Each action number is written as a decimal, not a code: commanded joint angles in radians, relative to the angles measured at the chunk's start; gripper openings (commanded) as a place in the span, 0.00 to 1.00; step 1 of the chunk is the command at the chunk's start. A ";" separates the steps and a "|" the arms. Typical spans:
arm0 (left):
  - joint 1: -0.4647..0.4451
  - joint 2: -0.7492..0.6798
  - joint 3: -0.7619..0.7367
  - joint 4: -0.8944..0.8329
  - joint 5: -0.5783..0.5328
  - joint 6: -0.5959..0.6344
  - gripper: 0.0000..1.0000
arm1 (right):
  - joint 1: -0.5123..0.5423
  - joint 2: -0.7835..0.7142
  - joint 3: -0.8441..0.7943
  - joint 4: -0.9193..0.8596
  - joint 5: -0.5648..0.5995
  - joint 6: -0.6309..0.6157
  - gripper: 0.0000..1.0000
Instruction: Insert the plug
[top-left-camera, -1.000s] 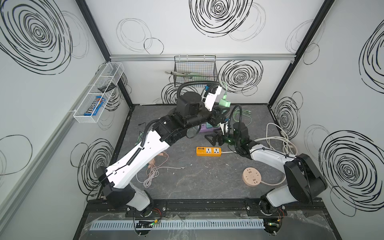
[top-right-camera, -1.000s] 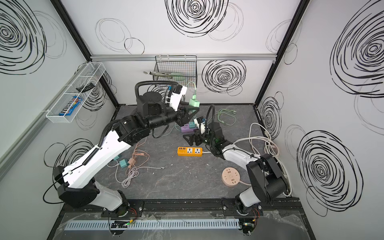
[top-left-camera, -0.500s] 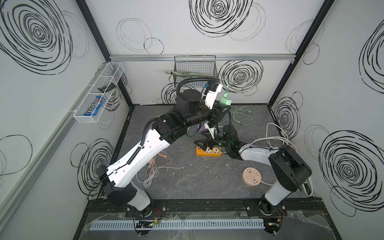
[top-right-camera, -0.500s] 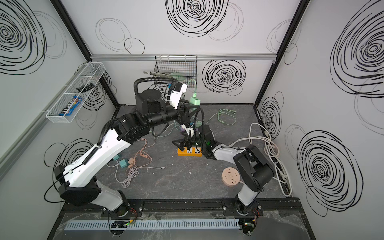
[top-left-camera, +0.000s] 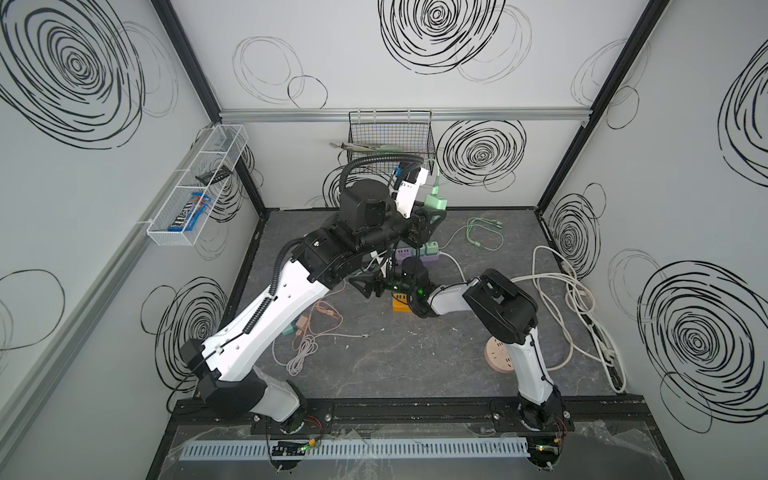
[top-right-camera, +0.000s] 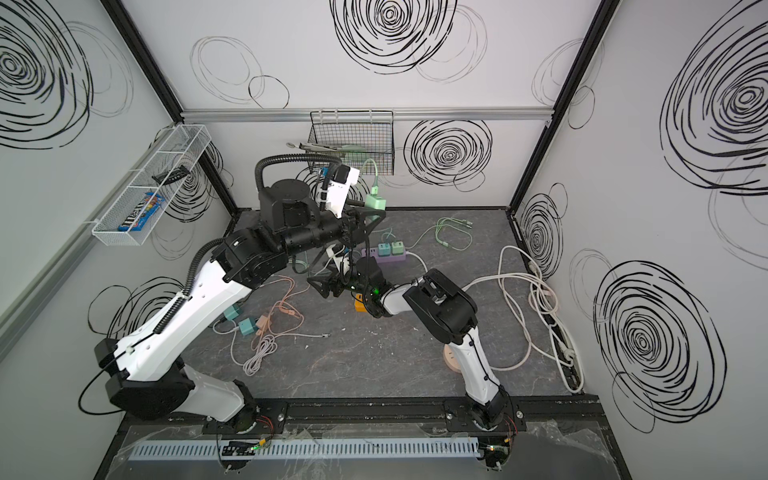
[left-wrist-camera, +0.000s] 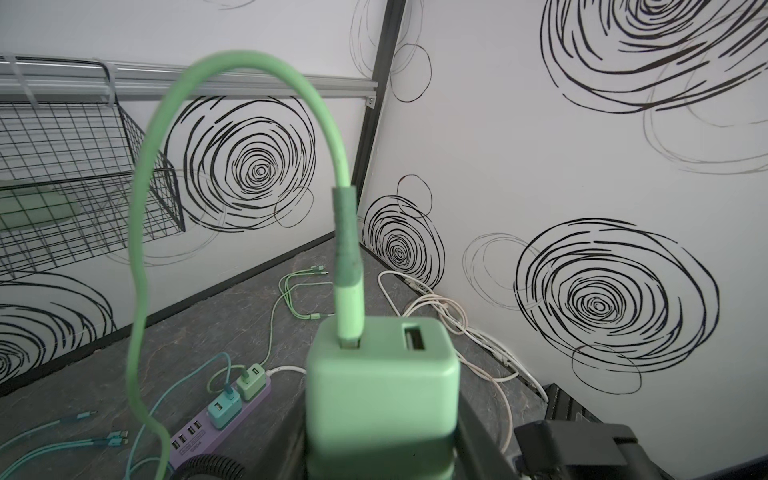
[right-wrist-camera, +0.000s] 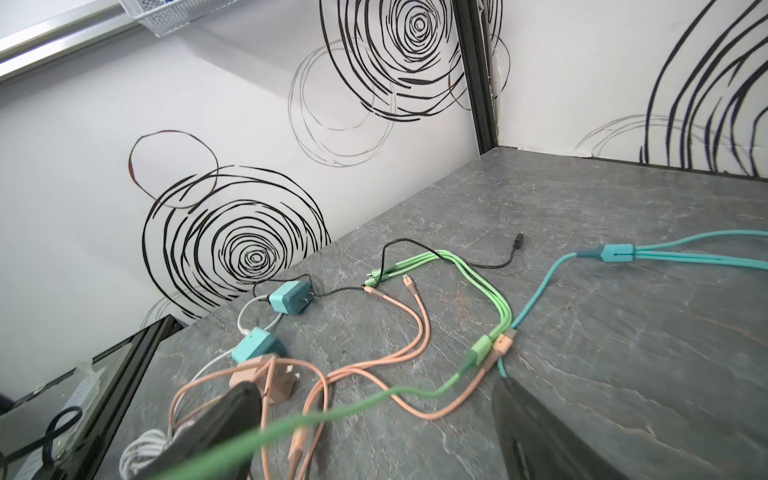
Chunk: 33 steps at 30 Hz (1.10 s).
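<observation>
My left gripper (top-left-camera: 432, 211) is shut on the green plug (top-left-camera: 434, 203), a cube charger held high above the back of the table; it fills the left wrist view as the plug (left-wrist-camera: 382, 395). Its green cable (left-wrist-camera: 141, 257) loops up and drops down. The orange power strip (top-left-camera: 400, 302) lies on the table, mostly hidden under my right arm. My right gripper (top-left-camera: 370, 286) hovers low just left of the strip, open. In the right wrist view the green cable (right-wrist-camera: 291, 424) runs across the gap between its fingers (right-wrist-camera: 220, 428), untouched.
A purple power strip (top-left-camera: 419, 254) with two chargers lies behind the orange one. Teal and pink chargers (right-wrist-camera: 286, 297) with tangled cables lie front left. White cable coils (top-left-camera: 561, 282) and a round beige socket (top-left-camera: 498, 357) sit right. A wire basket (top-left-camera: 390, 137) hangs on the back wall.
My right gripper has swung left across the orange strip, from its right end to its left end, and its jaws have narrowed slightly. The left gripper keeps the plug aloft.
</observation>
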 joint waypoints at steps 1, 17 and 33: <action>0.028 -0.064 -0.034 0.067 0.009 -0.025 0.00 | 0.019 0.052 0.056 0.196 0.074 0.060 0.82; 0.161 -0.242 -0.213 0.029 0.001 0.027 0.00 | -0.082 -0.312 -0.061 -0.122 -0.017 -0.116 0.00; 0.028 -0.210 -0.211 0.053 0.131 0.150 0.00 | -0.360 -0.879 -0.074 -0.540 -0.151 -0.074 0.00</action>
